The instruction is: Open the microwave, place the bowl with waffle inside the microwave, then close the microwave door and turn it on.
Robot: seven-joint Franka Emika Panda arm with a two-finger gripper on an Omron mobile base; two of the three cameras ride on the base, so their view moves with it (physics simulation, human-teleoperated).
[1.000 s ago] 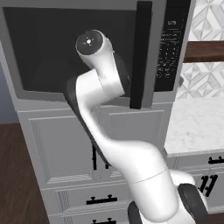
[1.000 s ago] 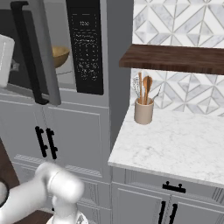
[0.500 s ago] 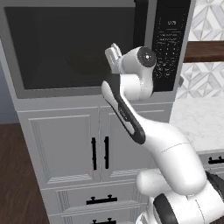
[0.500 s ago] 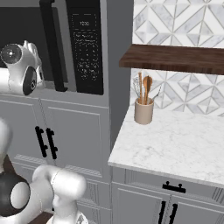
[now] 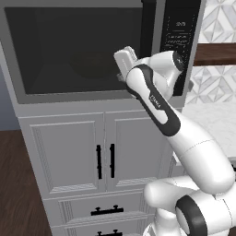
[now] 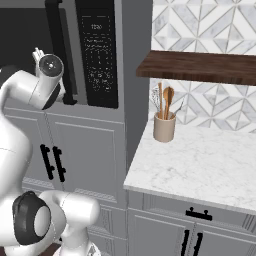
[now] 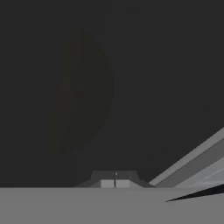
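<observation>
Microwave door closed, your fingers pressed together at its glass.

You see the microwave (image 5: 92,50) set above the grey cabinet doors (image 5: 103,154), its microwave door (image 5: 78,48) flush with the frame and the black bar handle (image 5: 148,27) beside the keypad panel (image 6: 98,50). Through the dark glass the round bowl shows faintly. Your fingers (image 7: 115,180) are fully closed, empty, just before the glass near the door's lower right corner. A utensil jar (image 6: 164,125) stands on the marble table (image 6: 200,165), back left corner.
</observation>
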